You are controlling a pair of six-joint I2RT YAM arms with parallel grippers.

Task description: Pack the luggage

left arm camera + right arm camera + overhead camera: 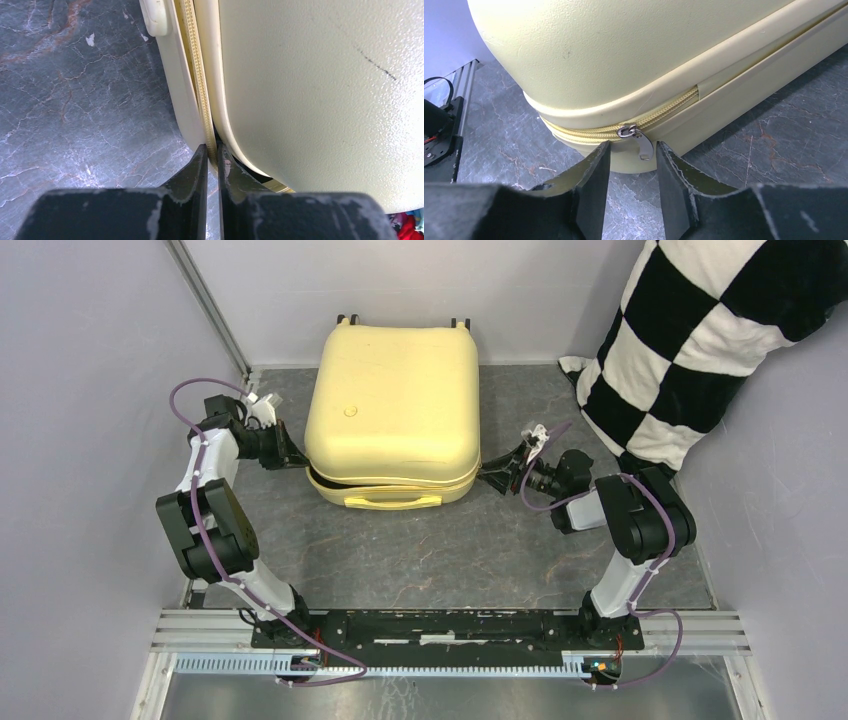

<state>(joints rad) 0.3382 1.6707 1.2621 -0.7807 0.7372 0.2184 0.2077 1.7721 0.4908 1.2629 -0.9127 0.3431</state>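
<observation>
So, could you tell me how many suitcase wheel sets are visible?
2. One wheel set peeks out at the suitcase's far-left corner, another at its far-right corner; more may be hidden behind the shell.

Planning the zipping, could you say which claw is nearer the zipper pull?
Right: the open right claw frames the zipper pull; the left claw pinches the luggage seam opposite.

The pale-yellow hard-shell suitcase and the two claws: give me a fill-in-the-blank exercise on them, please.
1. The right claw holds its jaws ____ around the small metal zipper pull.
2. The left claw pinches the yellow zipper tape of the pale-yellow hard-shell suitcase on its ____ side.
3. The black-and-white checkered pillow leans at the suitcase's far ____.
Missing words: open; left; right.
</observation>
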